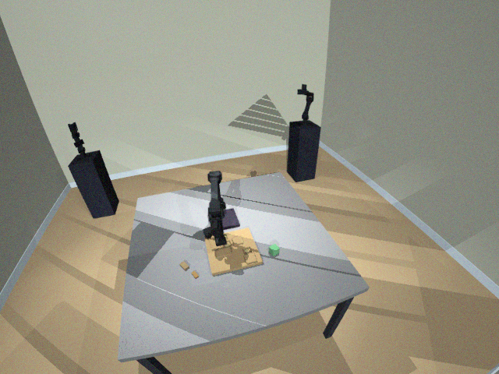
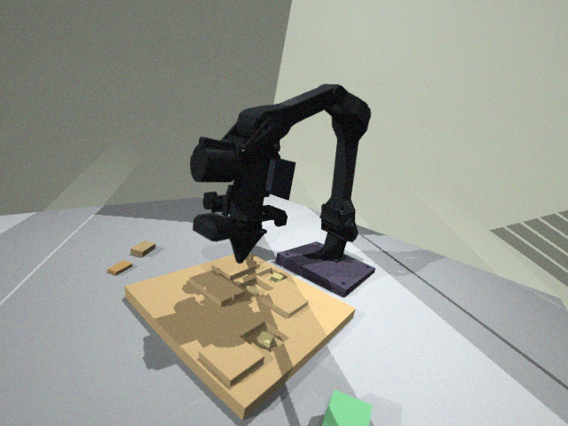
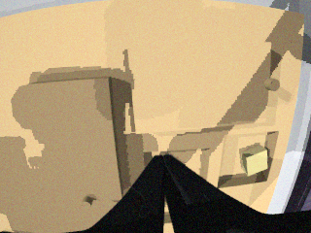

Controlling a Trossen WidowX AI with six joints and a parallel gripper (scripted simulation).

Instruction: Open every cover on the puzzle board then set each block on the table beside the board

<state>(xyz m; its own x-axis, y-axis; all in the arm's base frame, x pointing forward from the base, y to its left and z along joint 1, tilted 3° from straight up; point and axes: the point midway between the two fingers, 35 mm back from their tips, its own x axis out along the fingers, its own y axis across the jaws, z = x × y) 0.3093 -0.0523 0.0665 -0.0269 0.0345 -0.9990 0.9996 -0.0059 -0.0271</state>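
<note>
Grey table top [image 2: 449, 348] carries everything, and closest in the exterior view sits a green cube [image 2: 347, 409], just off the near corner of the puzzle board [image 2: 160, 297]. On the tan board, a pale block [image 2: 265, 339] lies in an uncovered well beside a flat cover [image 2: 232, 362]. Further back, more covers [image 2: 215, 287] lie near the middle, and a second pale block [image 2: 276, 277] shows in a well at the far edge. Above that far edge the gripper [image 2: 241, 257] points straight down, its fingers pressed together to a point with nothing between them, the tip just over a cover. Left of the board, two small tan blocks [image 2: 142, 248] rest on the table, clear of it. Behind, the arm stands on a purple base plate [image 2: 348, 280].
</note>
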